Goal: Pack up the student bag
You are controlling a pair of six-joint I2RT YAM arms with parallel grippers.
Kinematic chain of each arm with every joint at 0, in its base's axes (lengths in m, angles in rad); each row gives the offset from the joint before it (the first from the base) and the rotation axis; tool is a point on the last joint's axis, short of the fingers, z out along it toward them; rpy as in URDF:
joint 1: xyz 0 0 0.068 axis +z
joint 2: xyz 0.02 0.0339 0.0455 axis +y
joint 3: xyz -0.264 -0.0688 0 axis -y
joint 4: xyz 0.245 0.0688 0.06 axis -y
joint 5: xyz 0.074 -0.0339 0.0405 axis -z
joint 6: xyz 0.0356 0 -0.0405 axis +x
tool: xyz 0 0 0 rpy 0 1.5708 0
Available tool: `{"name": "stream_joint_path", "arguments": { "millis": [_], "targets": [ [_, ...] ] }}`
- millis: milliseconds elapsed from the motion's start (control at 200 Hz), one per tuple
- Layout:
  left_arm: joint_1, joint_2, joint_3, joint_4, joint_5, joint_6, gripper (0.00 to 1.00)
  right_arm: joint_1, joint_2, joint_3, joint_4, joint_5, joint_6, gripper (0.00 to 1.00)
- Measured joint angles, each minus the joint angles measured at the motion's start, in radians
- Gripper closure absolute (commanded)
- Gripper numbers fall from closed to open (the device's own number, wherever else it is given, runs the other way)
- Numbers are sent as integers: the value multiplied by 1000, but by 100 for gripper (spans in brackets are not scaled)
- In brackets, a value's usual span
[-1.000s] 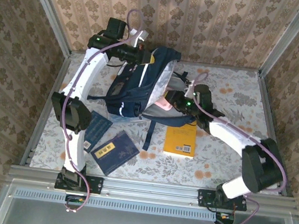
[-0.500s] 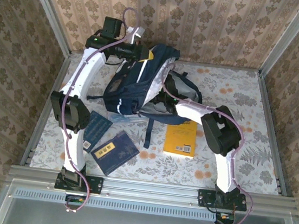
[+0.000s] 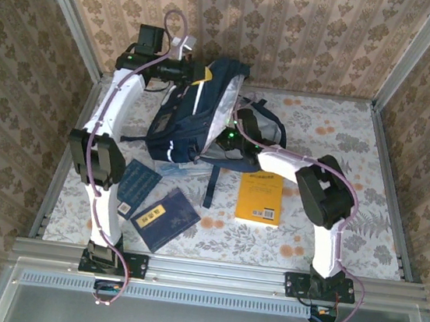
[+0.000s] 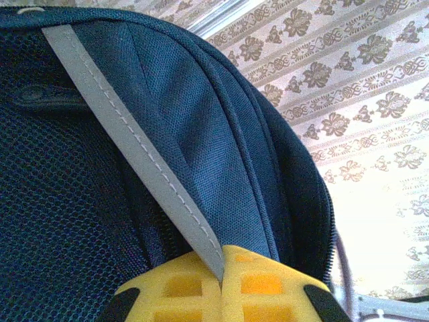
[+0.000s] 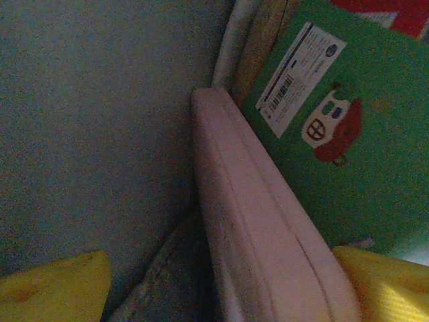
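Two arms, overhead view: the left arm [image 3: 120, 102] stretches far to the top of the bag; the right arm [image 3: 278, 157] bends left into the bag's open mouth.
Backpack: a large dark navy fabric backpack [image 3: 185, 118] with a thin white stripe, standing at the far middle of the floral worktop [image 3: 343, 137].
Left fingers: the left fingers [image 3: 197, 73] are clenched at the backpack's top edge.
Loose books: a flat yellow paperback book [image 3: 261, 198] lies just near and right of the backpack. A dark blue book with a pale label [image 3: 165, 218] and a second dark blue book [image 3: 140, 185] lie side by side at the near left.

Left wrist view, grip: the yellow left fingers [image 4: 188, 288] are pressed together on a grey ribbon strip [image 4: 134, 147] sewn across the backpack's [image 4: 201, 134] navy cloth.
Background: patterned wallpaper [image 4: 375, 100] at the right.

Right wrist view, setting: grey lining [image 5: 87, 100] inside the backpack.
Right fingers: the yellow right fingers [image 5: 53, 288] are spread wide and released.
Between them: a pale pink slab-shaped item [image 5: 255, 221]. The left-hand finger is clear of it; whether the other touches it cannot be told.
Beside it: a green book cover with a white barcode label [image 5: 335, 134], just right of the pink item.
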Motion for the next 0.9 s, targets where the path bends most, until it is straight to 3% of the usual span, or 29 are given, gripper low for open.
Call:
{"name": "stream_joint_path", "arguments": {
  "millis": [505, 670, 900],
  "targets": [
    [25, 3, -42, 32, -31, -14, 100, -62, -514, -318, -221, 198, -245, 19],
    [9, 68, 10, 21, -57, -11, 100, -62, -696, -456, -283, 251, -307, 22],
    [6, 133, 113, 31, -143, -36, 100, -53, -740, -485, -369, 216, -387, 32]
  ]
}}
